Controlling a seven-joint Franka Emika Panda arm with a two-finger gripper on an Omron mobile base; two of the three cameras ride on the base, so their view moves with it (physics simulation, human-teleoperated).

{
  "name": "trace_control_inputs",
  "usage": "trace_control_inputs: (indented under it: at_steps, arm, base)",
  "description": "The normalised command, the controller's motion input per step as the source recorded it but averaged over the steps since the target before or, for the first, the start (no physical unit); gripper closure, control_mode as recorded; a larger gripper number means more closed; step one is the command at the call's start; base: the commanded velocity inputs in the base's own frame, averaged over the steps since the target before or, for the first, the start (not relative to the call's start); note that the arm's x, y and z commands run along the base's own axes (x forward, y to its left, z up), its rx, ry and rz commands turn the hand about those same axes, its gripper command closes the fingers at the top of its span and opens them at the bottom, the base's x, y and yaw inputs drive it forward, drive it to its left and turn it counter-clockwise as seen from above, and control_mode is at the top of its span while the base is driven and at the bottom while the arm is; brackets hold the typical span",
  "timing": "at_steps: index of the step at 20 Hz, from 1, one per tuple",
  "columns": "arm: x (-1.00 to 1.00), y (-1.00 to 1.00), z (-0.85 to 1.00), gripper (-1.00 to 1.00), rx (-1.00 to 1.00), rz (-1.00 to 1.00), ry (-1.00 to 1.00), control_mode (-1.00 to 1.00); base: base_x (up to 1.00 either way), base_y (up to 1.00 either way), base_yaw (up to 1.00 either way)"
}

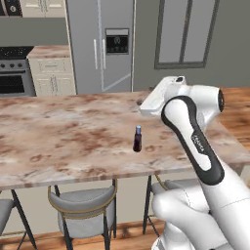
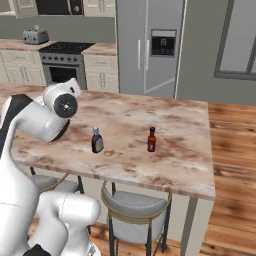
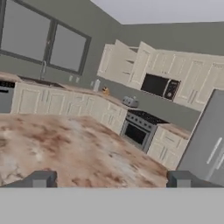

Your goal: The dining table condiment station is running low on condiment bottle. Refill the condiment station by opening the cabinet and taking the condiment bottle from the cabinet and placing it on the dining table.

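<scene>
The condiment bottle [image 1: 137,139] stands upright on the dining table [image 1: 58,141], cap up, its long axis vertical, with bare marble all round it. In the right base view a second, reddish bottle [image 2: 151,139] stands at about three o'clock from the condiment bottle [image 2: 97,140], apart from it. The arm's hand rises over the table's near side; in the left base view the condiment bottle lies at roughly seven o'clock from the white wrist, below and beside it rather than between the fingers. In the hand view the gripper [image 3: 111,179] looks out across the tabletop toward the stove [image 3: 136,131] and the far cabinets, and no bottle stands between its two tips. The jaws are spread wide, gripping and touching nothing. By this showing the bottle already sits where the task wants it, and the hand is free of it.
</scene>
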Motion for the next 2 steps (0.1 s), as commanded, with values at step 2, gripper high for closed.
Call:
trace_control_inputs:
  at_steps: [2]
  arm:
    - [-1.00, -0.15, 0.81, -1.00, 0.00, 0.00, -0.05, -1.00]
  base:
    - [0.00, 0.00, 0.00]
